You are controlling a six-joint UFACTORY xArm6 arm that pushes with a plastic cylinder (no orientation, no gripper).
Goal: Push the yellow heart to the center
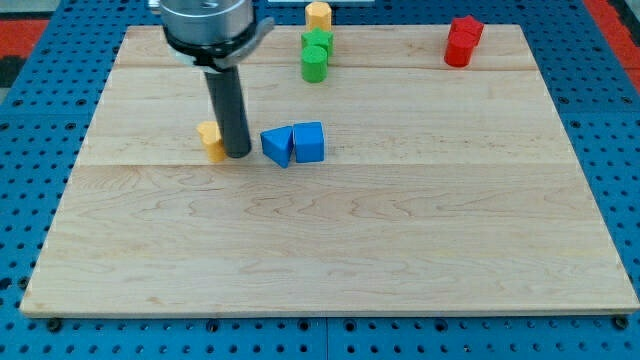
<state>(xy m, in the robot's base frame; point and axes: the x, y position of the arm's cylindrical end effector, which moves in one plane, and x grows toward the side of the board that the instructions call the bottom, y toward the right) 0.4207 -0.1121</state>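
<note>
Standing upright on the wooden board (pixel 330 260), the dark rod comes down from a round grey mount at the view's top, and my tip (pixel 238 154) rests on the board's surface. No claw on this arm, only the plain rod, so nothing opens, narrows or holds. Landmark for these notes: the rod itself. Yellow heart (pixel 211 138) sits just to the view's left of the rod, touching or nearly touching the tip; the rod hides its right edge, so contact cannot be confirmed and the heart shape is only partly readable. To the view's right of the rod, near but apart from it, two blue blocks lie side by side and touching each other: a blue triangular block (pixel 277 146) closer to the rod, then a blue block (pixel 310 142) with a squarer face beyond it. Further toward the view's top and right of the rod, near the board's far edge, a green block (pixel 317 45) of star-like outline sits just above a green cylinder (pixel 314 66), the two touching or nearly so. Above them, at the far edge, a yellow block (pixel 318 15), roughly hexagonal. Well to the right of the rod, toward the top right corner, two red blocks (pixel 463 41) stand close together, shapes hard to separate. Blue pegboard surface (pixel 620 150) surrounds the board.
</note>
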